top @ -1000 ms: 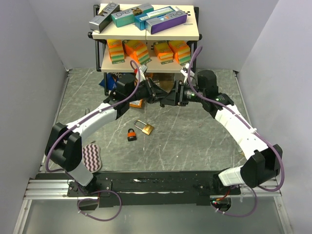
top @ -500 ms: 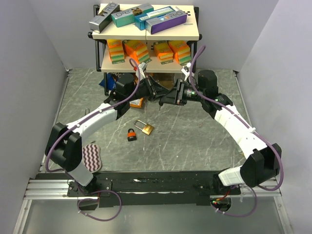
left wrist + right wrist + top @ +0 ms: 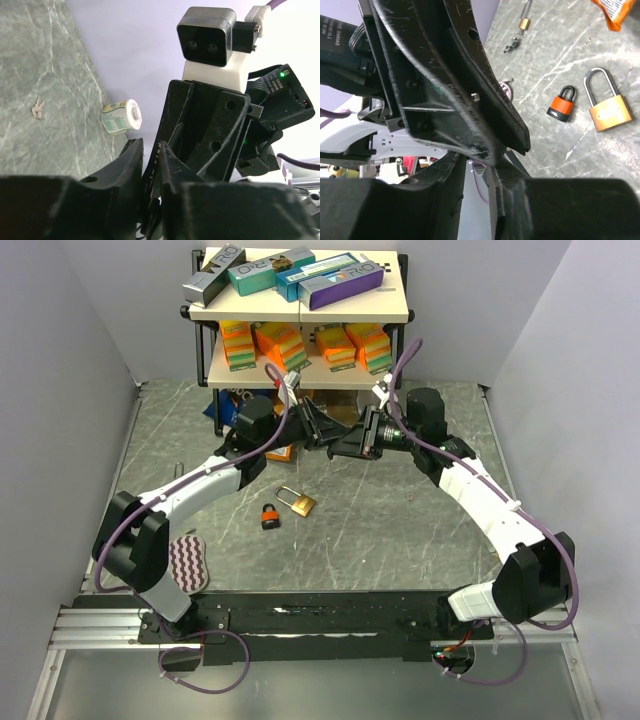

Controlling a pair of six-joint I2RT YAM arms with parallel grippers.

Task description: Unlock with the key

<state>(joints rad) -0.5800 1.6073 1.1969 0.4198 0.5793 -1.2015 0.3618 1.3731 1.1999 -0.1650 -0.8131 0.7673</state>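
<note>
Because both arms meet nose to nose in mid-air, the top view gives you the first worry. The left gripper (image 3: 316, 428) and right gripper (image 3: 337, 443) are touching or nearly so above the table (image 3: 400, 540). A push from either side could jam the fingers or flick loose whatever passes between them. I judge a hand-over of the key is under way, though the key is too small to find here. The brass lock (image 3: 299, 503) and orange lock (image 3: 271, 517) lie flat, side by side, nearer you than the grippers, neither one touched. The table is grey, marbled and looks hard and slick, so a dropped key would likely skid. Plain walls (image 3: 60, 390) close in the sides, a loaded shelf (image 3: 300, 310) stands at the back, and a striped pad (image 3: 186, 562) lies near the left base.

From the left wrist, your fingers stand almost together with a thin slit between them. Whether they pinch anything you cannot tell. A pale key-shaped thing (image 3: 37, 108) lies alone on the table, well apart, with a roll (image 3: 121, 116) by the wall.

From the right wrist, the left fingers block most of the view, so you cannot tell whether the right jaws are closed on anything. Both locks show beyond, with an orange packet (image 3: 615, 10) at the edge. Release too soon and the key drops.
</note>
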